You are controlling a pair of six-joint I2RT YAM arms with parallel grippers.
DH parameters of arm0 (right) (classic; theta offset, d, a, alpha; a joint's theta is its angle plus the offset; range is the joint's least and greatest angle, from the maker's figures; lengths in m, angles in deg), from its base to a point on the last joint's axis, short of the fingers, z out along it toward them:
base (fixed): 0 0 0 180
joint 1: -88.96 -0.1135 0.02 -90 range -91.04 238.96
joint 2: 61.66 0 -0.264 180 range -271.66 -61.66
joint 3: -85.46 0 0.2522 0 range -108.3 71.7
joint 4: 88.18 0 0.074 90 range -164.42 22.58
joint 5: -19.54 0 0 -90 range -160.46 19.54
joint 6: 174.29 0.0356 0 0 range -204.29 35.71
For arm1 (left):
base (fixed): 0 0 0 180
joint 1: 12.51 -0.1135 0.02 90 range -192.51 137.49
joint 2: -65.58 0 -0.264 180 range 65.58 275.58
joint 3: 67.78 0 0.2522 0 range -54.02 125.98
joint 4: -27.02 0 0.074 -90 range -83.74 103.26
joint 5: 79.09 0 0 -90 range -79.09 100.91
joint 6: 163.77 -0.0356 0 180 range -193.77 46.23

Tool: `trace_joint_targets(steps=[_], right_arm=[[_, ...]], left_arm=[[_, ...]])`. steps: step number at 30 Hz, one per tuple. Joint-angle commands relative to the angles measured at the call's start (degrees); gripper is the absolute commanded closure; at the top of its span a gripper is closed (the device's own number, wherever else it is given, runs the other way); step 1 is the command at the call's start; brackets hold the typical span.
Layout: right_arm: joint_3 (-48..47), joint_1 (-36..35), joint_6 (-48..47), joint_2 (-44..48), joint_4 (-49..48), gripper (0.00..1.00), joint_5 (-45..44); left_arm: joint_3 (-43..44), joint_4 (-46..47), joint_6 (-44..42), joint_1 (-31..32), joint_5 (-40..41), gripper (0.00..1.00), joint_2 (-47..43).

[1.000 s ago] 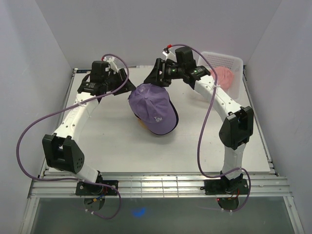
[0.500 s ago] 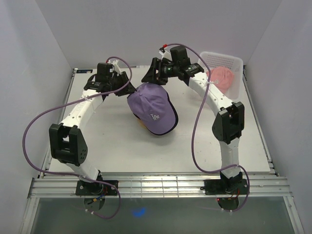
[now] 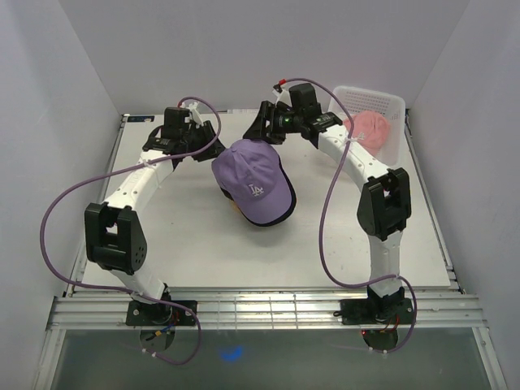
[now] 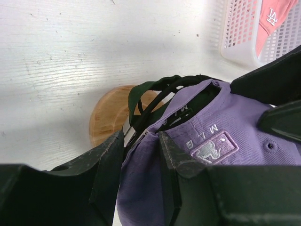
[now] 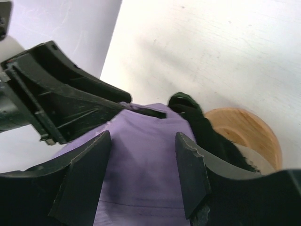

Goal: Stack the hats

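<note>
Lavender cap (image 3: 253, 183) sits atop darker caps (image 4: 136, 94) on the wooden stand (image 4: 110, 113), mid-bench (image 3: 187, 236). Left tool (image 4: 140, 155) pinches its rear edge. Right tool (image 5: 141, 155) stands wide astride the crown's back. Seating step, I judge. Next: tug it snug, let go, fetch the pink cap (image 3: 370, 130) from the basket (image 3: 382, 101).

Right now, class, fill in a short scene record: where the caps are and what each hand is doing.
Top of stack: lavender cap, over darker caps on the wooden stand
Not yet stacked: pink cap, in the white basket
Left hand: shut on the lavender cap's rear edge
Right hand: open, fingers straddling the lavender cap
</note>
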Motion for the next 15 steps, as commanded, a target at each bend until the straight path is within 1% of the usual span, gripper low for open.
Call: trace_joint_targets(steps=[1, 7, 11, 13, 15], right_arm=[[3.14, 0.65, -1.73, 0.44, 5.67, 0.37, -2.06], [3.05, 0.65, -2.61, 2.63, 3.39, 0.36, -2.23], [-1.16, 1.87, -3.67, 6.06, 4.26, 0.33, -8.29], [-3.62, 3.98, -2.09, 8.08, 4.53, 0.3, -9.44], [-3.46, 6.26, -0.86, 10.98, 4.27, 0.27, -11.02]], left_arm=[[-2.13, -2.02, -0.82, -0.14, 2.19, 0.54, 0.45], [-2.57, -1.94, -0.81, -0.14, 2.9, 0.54, 0.01], [-0.82, -2.72, -1.25, -0.14, 3.07, 0.53, -0.43], [0.07, -3.25, -1.43, -0.14, 3.16, 0.52, -0.61], [0.5, -3.51, -1.52, -0.14, 3.25, 0.52, -0.61]])
